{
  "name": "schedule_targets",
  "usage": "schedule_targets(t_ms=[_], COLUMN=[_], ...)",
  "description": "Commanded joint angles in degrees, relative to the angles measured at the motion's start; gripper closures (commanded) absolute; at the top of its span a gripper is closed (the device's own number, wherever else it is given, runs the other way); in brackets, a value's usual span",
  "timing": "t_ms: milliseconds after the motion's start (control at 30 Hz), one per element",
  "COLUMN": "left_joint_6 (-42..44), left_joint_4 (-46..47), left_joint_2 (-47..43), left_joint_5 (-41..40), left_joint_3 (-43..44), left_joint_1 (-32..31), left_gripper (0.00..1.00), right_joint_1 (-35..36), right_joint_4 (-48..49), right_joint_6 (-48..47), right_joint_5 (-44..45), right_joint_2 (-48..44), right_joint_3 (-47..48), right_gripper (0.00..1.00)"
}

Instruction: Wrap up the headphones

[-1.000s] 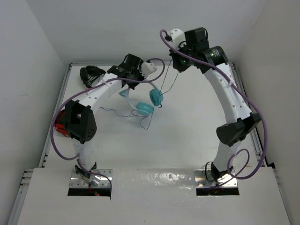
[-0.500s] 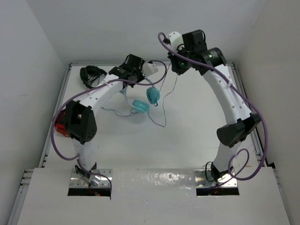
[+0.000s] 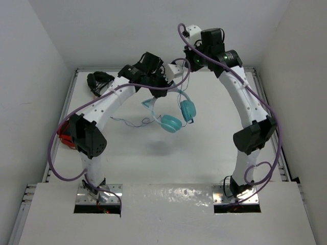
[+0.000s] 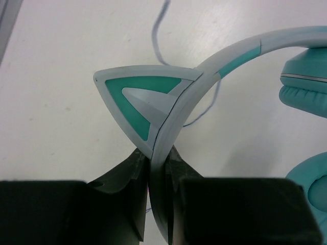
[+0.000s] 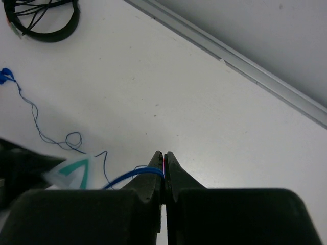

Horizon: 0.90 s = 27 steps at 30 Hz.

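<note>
The teal headphones (image 3: pixel 173 116) hang in the air above the table's middle, both earcups dangling. My left gripper (image 3: pixel 155 86) is shut on the pale headband next to a cat ear (image 4: pixel 140 97); in the left wrist view the gripper (image 4: pixel 157 163) clamps the band edge-on, with an earcup (image 4: pixel 306 81) at the right. My right gripper (image 3: pixel 194 62) is high at the back and shut on the thin cable (image 5: pixel 127 176), which enters the pinched gripper (image 5: pixel 164 155) from the left. The cable trails over the table (image 3: pixel 123 121) to the blue plug (image 5: pixel 5 76).
Black headphones (image 3: pixel 99 80) lie at the back left corner and also show in the right wrist view (image 5: pixel 43 18). Red headphones (image 3: pixel 65 139) sit at the left edge behind my left arm. A metal rail (image 5: pixel 235 64) borders the table's back.
My left gripper has lifted the headphones and carried them to the right. My right gripper has moved slightly back with the cable still in it.
</note>
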Motion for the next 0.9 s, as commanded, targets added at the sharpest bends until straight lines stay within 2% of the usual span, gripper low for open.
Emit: schedule_targets(t_ms=[0, 200, 333, 367, 400, 433, 467, 500, 533, 600, 633, 667, 833, 867], left_joint_6=[-4.94, -8.1, -15.04, -16.79, -19.25, -19.62, -19.36, -18.23, -17.7, -15.32, -14.88, -14.27, -12.68, -12.68], left_joint_4=[-2.3, -3.63, -0.82, -0.2, 0.67, 0.86, 1.03, 1.56, 2.0, 2.79, 3.31, 3.84, 5.07, 5.34], left_joint_2=[-4.23, -3.97, -2.92, -2.22, -1.69, -1.07, -1.07, -1.07, -0.98, -0.54, -0.45, -0.54, -1.68, -1.77], left_joint_5=[14.1, 23.95, 26.62, 25.83, 22.17, 19.17, 16.19, 11.2, 9.14, 3.87, 1.85, -1.39, -6.6, -8.0], left_joint_3=[4.09, 7.87, 13.4, 15.06, 19.43, 21.74, 23.67, 26.56, 27.72, 30.97, 31.25, 31.25, 30.99, 30.81], left_joint_1=[0.17, 1.4, 3.86, 5.26, 5.88, 6.41, 6.41, 6.41, 6.33, 6.24, 6.24, 6.24, 6.24, 6.24], left_gripper=[1.0, 1.0, 1.0, 1.0, 1.0, 1.0, 1.0, 1.0, 1.0, 1.0, 1.0, 1.0, 1.0, 1.0], right_joint_1=[-1.91, -5.96, -6.14, -6.05, -6.14, -6.05, -5.96, -5.87, -4.65, -2.89, -0.97, -0.17, 1.95, 2.12], right_joint_4=[4.81, 10.27, 11.32, 14.11, 16.31, 22.77, 26.93, 30.8, 38.06, 45.39, 52.04, 54.63, 63.87, 64.14], right_joint_6=[5.34, 12.72, 11.23, 11.06, 11.66, 12.37, 13.5, 15.52, 16.32, 17.73, 18.08, 18.35, 22.91, 23.44], right_joint_5=[-3.09, -10.9, -15.55, -17.32, -18.99, -21.1, -21.64, -21.9, -21.73, -20.77, -20.24, -18.58, -14.79, -14.88], right_joint_2=[0.72, 0.63, 1.25, 0.64, -1.28, -2.43, -3.66, -5.67, -6.39, -6.84, -6.66, -6.14, 2.36, 3.87], right_joint_3=[-1.1, -7.52, -11.2, -15.57, -18.39, -21.73, -28.55, -31.57, -34.22, -40.81, -43.97, -45.22, -45.5, -44.8], right_gripper=[1.0, 1.0, 1.0, 0.99, 0.92, 0.86, 0.81, 0.64, 0.56, 0.5, 0.4, 0.37, 0.16, 0.16])
